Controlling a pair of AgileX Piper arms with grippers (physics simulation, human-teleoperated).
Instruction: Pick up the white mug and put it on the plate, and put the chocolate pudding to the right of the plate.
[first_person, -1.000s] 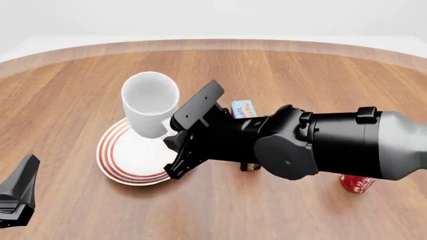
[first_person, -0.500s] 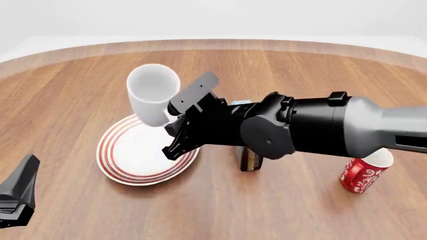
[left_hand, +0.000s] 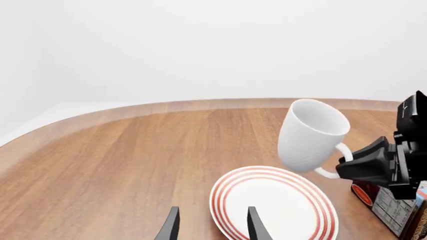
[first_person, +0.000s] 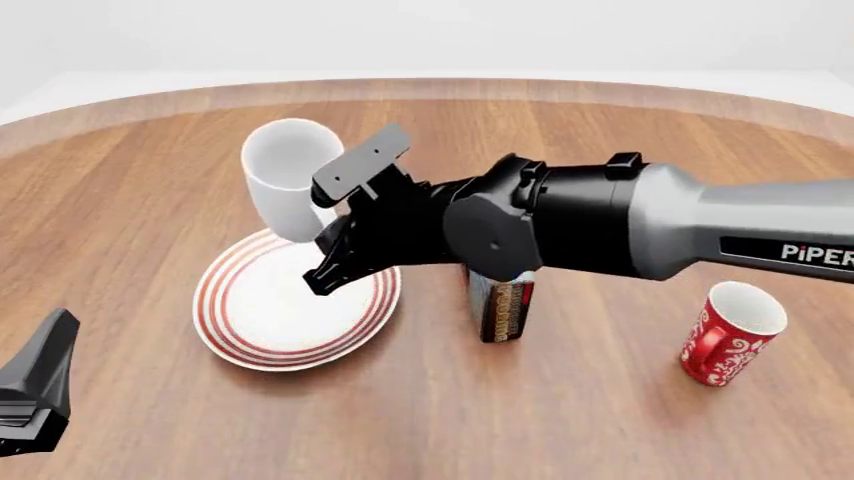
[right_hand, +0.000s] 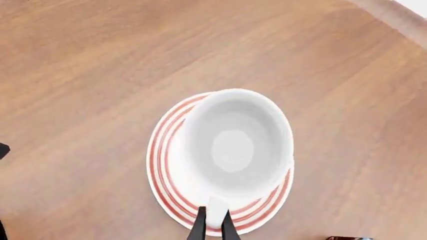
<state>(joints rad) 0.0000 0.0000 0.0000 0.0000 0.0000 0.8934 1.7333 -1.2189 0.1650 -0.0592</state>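
The white mug (first_person: 284, 178) hangs tilted above the far edge of the plate (first_person: 240, 335), clear of it. My right gripper (first_person: 326, 235) is shut on its loop handle. From the right wrist view I look down into the mug (right_hand: 237, 142), with the red-ringed plate (right_hand: 159, 165) beneath and the fingers (right_hand: 199, 226) pinching the handle. The chocolate pudding (first_person: 502, 308) stands on edge just right of the plate, partly hidden by the right arm. My left gripper (left_hand: 212, 227) is open and empty, near the plate (left_hand: 230, 200); its view shows the mug (left_hand: 308, 135).
A red mug with white patterns (first_person: 729, 335) stands upright at the right front of the wooden table. The right arm's bulk spans the table's middle from the right. My left gripper's dark body (first_person: 34, 395) sits at the front left corner.
The right arm has carried the white mug slightly up and leftward above the plate. Its wrist has swung back, uncovering the pudding box and the red mug. The left arm has not moved.
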